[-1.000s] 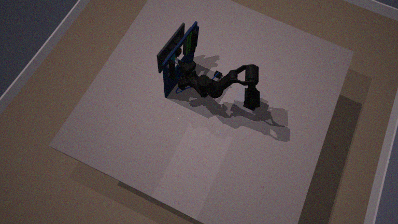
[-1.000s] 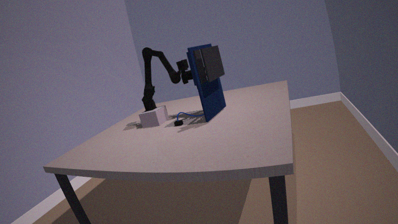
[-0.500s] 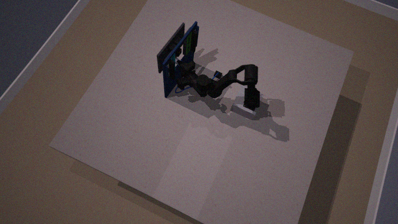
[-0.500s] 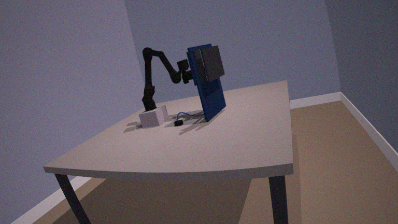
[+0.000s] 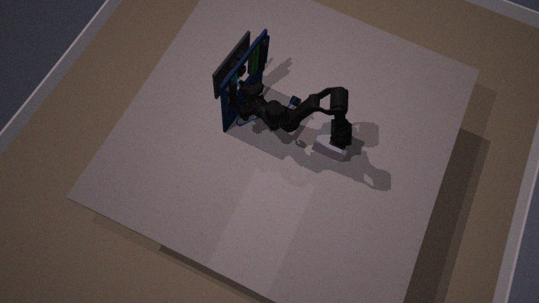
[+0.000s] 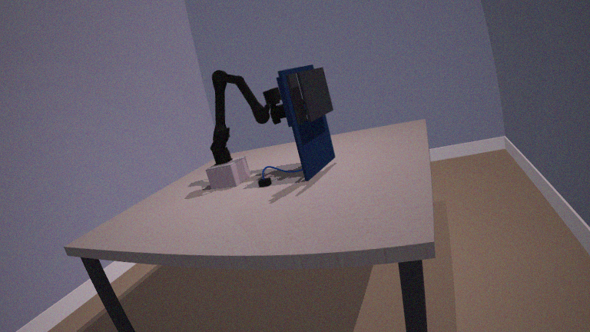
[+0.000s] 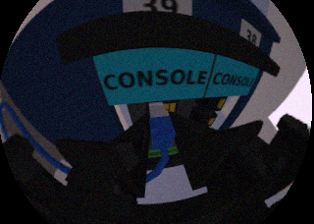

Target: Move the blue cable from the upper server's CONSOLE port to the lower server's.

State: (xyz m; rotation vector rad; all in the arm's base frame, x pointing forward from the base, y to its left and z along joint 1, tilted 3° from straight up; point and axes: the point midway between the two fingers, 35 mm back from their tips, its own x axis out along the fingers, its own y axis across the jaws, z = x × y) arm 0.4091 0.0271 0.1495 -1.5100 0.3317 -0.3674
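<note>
A black overhanging bar (image 7: pixel 167 34) is blocking the way above the teal CONSOLE label (image 7: pixel 157 79).

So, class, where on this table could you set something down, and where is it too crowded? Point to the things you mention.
Bare top shows between the arm's pale base (image 5: pixel 328 150) (image 6: pixel 222 177) and the table's near edge in the exterior view. It is crowded between that base and the blue panel (image 5: pixel 229 115) (image 6: pixel 318 150), where the black block (image 5: pixel 294 100) (image 6: pixel 264 182) and blue cable (image 5: pixel 243 123) (image 6: pixel 284 170) lie.
</note>
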